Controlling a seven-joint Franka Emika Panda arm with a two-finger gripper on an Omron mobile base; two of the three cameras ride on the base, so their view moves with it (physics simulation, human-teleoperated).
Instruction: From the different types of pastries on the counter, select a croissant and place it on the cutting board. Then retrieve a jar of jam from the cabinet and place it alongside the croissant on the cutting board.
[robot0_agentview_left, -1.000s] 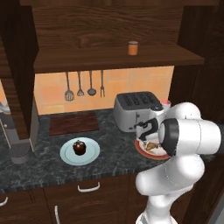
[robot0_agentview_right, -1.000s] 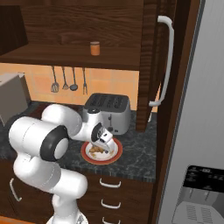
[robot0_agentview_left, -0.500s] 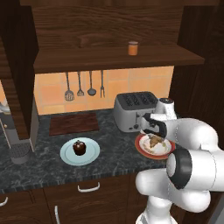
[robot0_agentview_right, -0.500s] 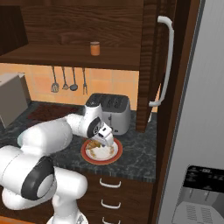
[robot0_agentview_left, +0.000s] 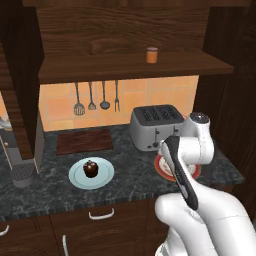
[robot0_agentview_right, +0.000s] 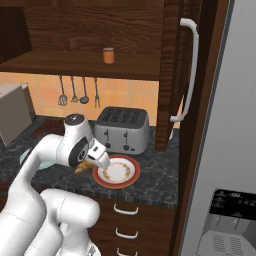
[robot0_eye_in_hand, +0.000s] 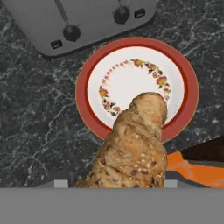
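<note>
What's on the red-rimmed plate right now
Nothing lies on the red-rimmed plate; its patterned white middle is bare. The croissant hangs above it, held in the gripper, and covers part of the near rim.

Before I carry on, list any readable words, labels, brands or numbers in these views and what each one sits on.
None can be read.
jar of jam: plain orange, no label legible.
toaster: small white marks beside its knobs, too blurred to read.
red-rimmed plate: a floral ring, no lettering.
panel at the lower right of the right base view: faint pale marks, too small to read.
</note>
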